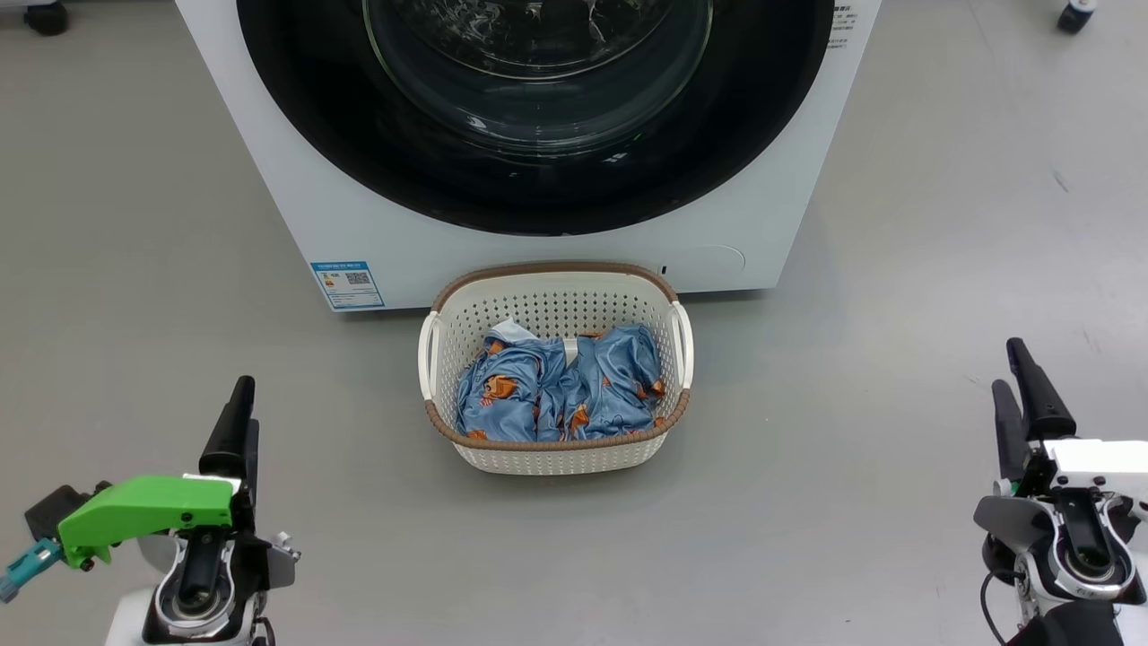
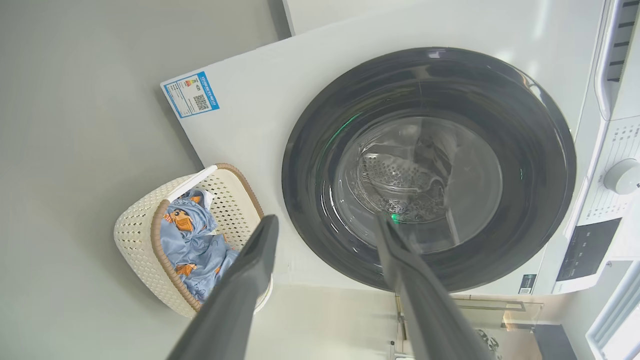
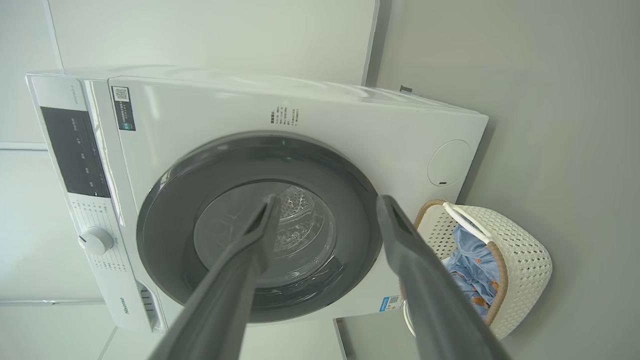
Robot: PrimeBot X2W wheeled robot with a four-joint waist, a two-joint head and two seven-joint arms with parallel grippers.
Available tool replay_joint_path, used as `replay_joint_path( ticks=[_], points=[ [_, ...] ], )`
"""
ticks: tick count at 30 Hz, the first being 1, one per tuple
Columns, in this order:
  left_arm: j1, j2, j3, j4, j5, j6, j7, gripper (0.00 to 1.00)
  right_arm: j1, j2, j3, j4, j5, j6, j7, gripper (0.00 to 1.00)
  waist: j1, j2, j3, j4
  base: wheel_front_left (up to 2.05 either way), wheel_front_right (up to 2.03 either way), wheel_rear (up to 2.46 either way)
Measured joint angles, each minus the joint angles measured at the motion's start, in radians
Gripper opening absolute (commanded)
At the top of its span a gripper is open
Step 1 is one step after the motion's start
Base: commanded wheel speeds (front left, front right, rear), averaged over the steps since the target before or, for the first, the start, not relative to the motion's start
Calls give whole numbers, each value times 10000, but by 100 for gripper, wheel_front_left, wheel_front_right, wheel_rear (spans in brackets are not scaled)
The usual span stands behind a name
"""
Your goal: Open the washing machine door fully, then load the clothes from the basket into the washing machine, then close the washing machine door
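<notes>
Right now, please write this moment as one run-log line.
washing machine door: shut | clothes: in basket | left gripper: open, empty | right gripper: open, empty | step: door opening not begun

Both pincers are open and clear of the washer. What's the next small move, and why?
Probably bring the left pincer forward to the black rim of the washing machine door, seeking an edge to pull. The door sits shut, the clothes lie in the basket, and the right pincer is open and empty too. I cannot tell which side opens.
</notes>
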Motion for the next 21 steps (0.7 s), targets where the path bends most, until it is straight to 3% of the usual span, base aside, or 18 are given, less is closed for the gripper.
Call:
replay_joint_path(
  ticks=[21],
  points=[
    [-218, 644, -865, -215, 2031, -2, -965, 100, -359, -1035, 1005, -148, -2105, 2, -892, 100, 0, 0, 51, 70, 0, 0, 0]
  ],
)
